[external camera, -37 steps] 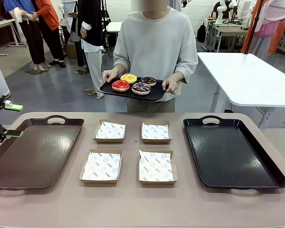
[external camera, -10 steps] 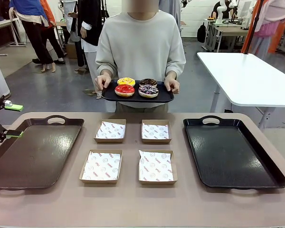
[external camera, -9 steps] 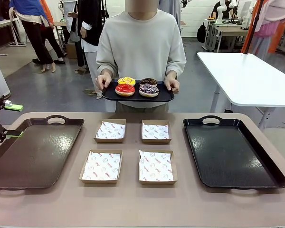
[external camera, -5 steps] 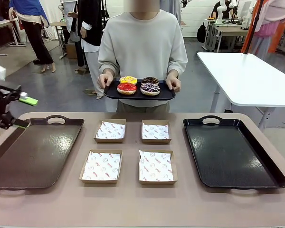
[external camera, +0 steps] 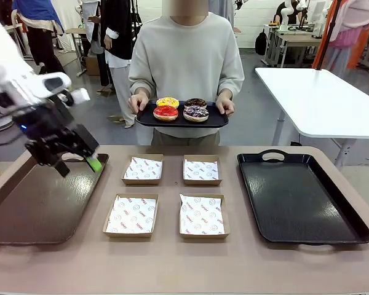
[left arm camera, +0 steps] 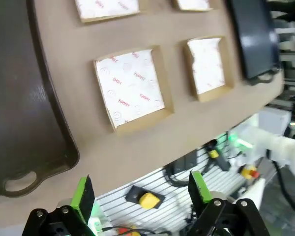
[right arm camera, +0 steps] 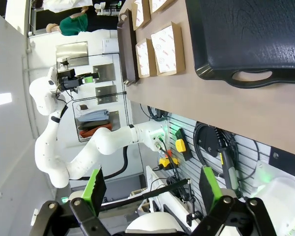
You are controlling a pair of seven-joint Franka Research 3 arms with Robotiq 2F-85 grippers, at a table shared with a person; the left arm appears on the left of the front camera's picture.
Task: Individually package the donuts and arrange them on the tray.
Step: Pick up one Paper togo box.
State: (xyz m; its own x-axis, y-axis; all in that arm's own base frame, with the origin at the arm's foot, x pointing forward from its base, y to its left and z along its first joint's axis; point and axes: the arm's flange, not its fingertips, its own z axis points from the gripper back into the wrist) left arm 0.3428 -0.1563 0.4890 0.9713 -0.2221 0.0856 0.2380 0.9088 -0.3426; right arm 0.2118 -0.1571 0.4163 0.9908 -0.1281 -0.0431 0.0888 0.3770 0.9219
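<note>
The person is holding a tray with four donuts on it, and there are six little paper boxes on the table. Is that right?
Almost. The front view shows four little paper boxes on the table, not six, set in two rows of two. The rest is right: the person is holding a small tray with four donuts on it.

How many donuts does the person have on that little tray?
4, all on the small black tray the person holds: yellow donut back left, red donut front left, brown donut back right, purple donut front right. None look hidden.
</note>
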